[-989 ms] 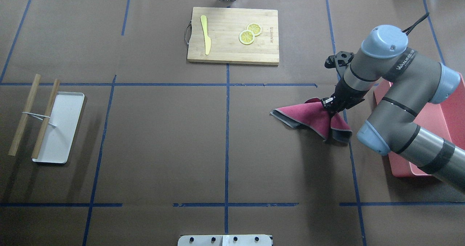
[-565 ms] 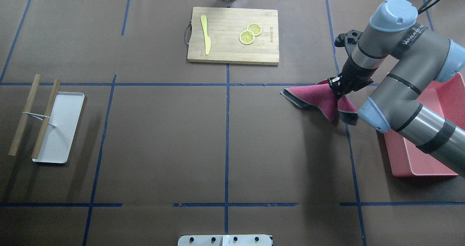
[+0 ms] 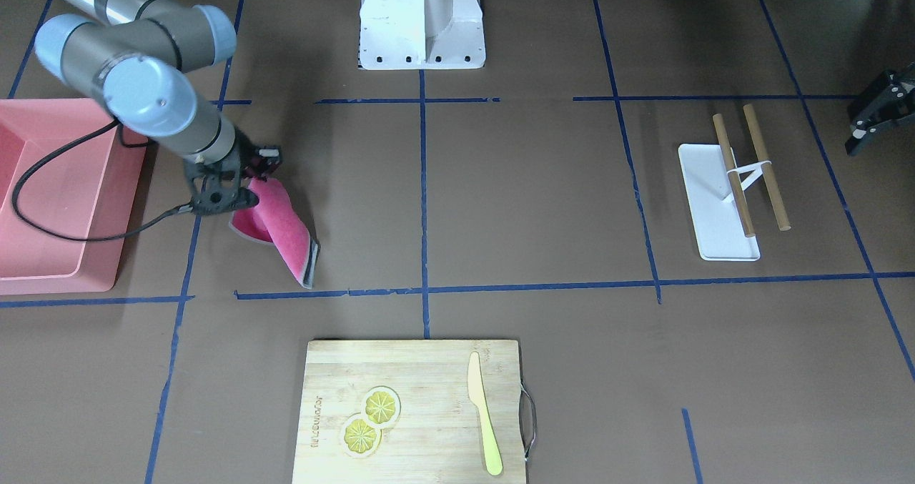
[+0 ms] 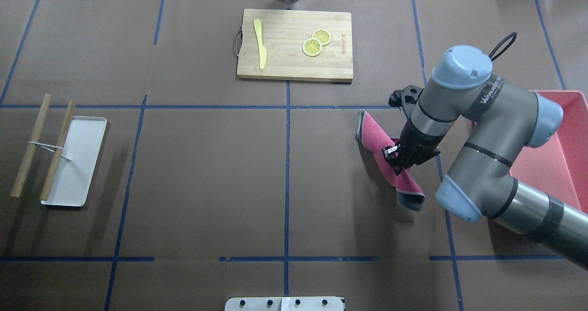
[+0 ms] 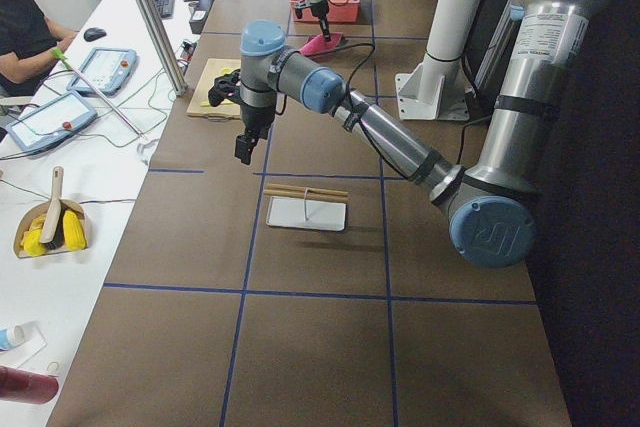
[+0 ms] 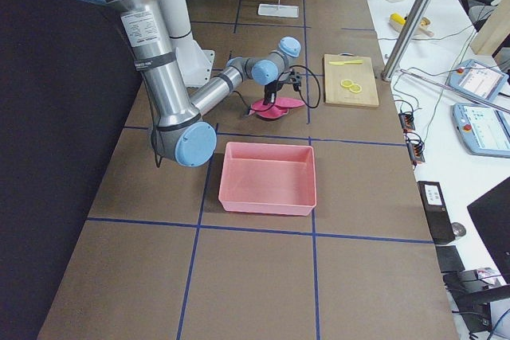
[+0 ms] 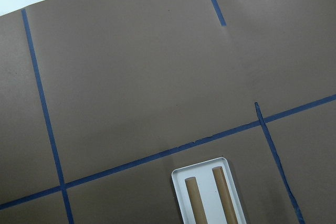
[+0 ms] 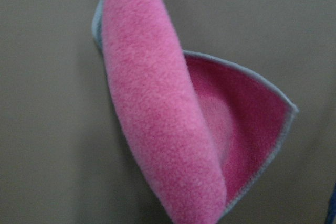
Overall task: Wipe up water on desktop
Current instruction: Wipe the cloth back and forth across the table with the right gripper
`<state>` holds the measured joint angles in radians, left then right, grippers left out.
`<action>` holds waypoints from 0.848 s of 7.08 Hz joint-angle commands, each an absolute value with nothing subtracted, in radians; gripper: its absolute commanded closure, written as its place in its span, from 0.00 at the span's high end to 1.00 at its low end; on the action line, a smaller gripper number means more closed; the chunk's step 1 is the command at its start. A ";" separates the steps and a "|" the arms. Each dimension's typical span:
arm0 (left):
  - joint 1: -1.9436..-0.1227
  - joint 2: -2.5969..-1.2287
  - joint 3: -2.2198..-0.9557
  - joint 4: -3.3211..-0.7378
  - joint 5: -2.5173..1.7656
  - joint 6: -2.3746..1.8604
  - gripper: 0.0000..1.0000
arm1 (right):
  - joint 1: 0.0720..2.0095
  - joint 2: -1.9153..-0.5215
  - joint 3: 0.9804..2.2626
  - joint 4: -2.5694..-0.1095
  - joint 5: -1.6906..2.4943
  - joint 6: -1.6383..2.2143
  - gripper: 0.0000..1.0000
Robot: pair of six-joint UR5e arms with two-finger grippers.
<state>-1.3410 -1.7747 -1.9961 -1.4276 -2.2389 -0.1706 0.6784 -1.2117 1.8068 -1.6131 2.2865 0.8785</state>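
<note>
The desktop (image 4: 206, 173) is dark brown with blue tape lines; I see no water on it. My right gripper (image 4: 399, 159) is shut on a pink cloth with grey edging (image 4: 374, 138), over the right half of the desktop. The cloth is folded into a narrow strip and its ends trail on the surface. It also shows in the front view (image 3: 282, 230) and fills the right wrist view (image 8: 157, 129). My left gripper (image 3: 868, 123) hangs above the desktop near the white tray, partly cut off by the frame edge. I cannot tell if it is open.
A bamboo cutting board (image 4: 295, 44) with a yellow knife and two lemon slices lies at the far middle. A white tray (image 4: 78, 164) with two wooden sticks is at the left. A pink bin (image 4: 560, 155) stands right of the cloth.
My right gripper swept the cloth away from the robot, then pulled it back nearer and leftward. The cloth has folded from a spread shape into a narrow strip.
</note>
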 commanded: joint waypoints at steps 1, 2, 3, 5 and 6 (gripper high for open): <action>-1.342 -1.776 -1.994 -1.428 -2.235 -0.169 1.00 | 0.551 -1.261 1.922 -1.612 2.295 1.098 0.00; -1.342 -1.776 -1.999 -1.428 -2.235 -0.169 1.00 | 0.525 -1.293 1.952 -1.609 2.292 1.106 0.00; -1.342 -1.776 -2.002 -1.427 -2.237 -0.169 1.00 | 0.516 -1.305 1.963 -1.605 2.289 1.106 0.00; -1.342 -1.778 -2.003 -1.427 -2.238 -0.169 1.00 | 0.541 -1.295 1.918 -1.602 2.248 1.095 0.00; -1.342 -1.779 -2.005 -1.427 -2.240 -0.170 1.00 | 0.592 -1.293 1.880 -1.600 2.228 1.089 0.00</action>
<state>-1.3423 -1.7779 -2.0034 -1.4267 -2.2379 -0.1690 0.5463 -1.2955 1.9202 -1.6023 2.2559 1.0964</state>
